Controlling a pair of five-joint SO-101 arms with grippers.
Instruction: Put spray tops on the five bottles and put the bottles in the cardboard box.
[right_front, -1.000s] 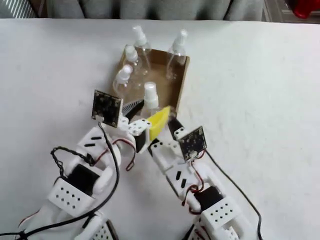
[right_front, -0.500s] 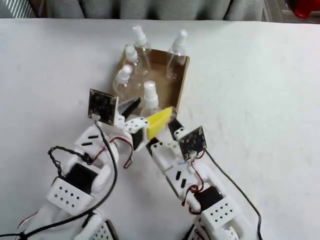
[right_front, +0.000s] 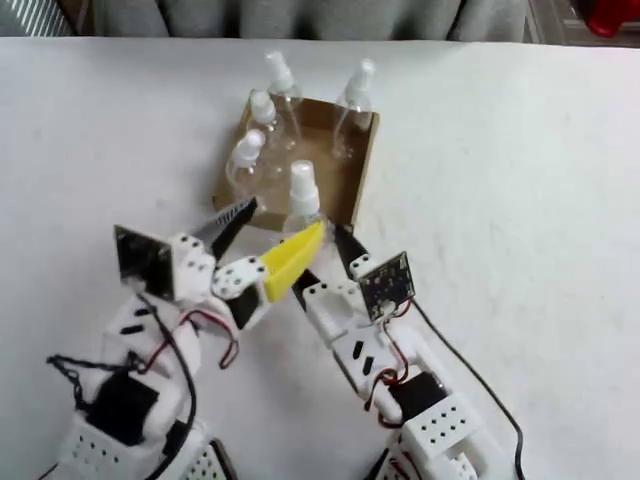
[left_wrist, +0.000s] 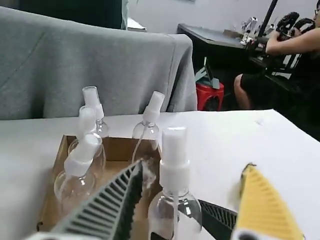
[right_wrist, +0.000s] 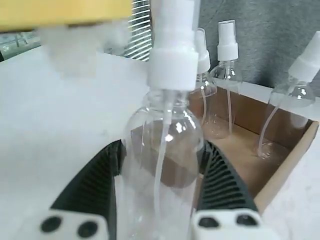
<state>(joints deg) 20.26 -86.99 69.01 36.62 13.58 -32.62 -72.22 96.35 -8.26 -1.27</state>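
Since the earlier frames the left arm is pulling back toward the near left corner of the tabletop (right_front: 520, 150). Its wrist is swinging out to the left and its fingers are spreading further apart.

Left gripper (right_front: 285, 217): standing wide open and holding nothing. Its grey ribbed finger (left_wrist: 110, 205) and yellow finger (left_wrist: 262, 210) are lying on either side of the fifth bottle (right_front: 302, 205). The grey tip is sitting just beside the bottle's spray top (left_wrist: 174, 155), and the yellow finger is standing apart from it.

Right gripper (right_wrist: 161, 150): clamping the clear body of the fifth bottle between its two black fingers and keeping the bottle upright with the white spray top seated on its neck.

Cardboard box (right_front: 365, 175): resting on the tabletop toward the middle of the far edge. Four other bottles (right_front: 245, 160) are standing inside it, each wearing a white top: two along the far wall and two along the left wall.

The fifth bottle is standing at the near rim of the box. The views are not showing whether its base is inside the box or just outside the wall.
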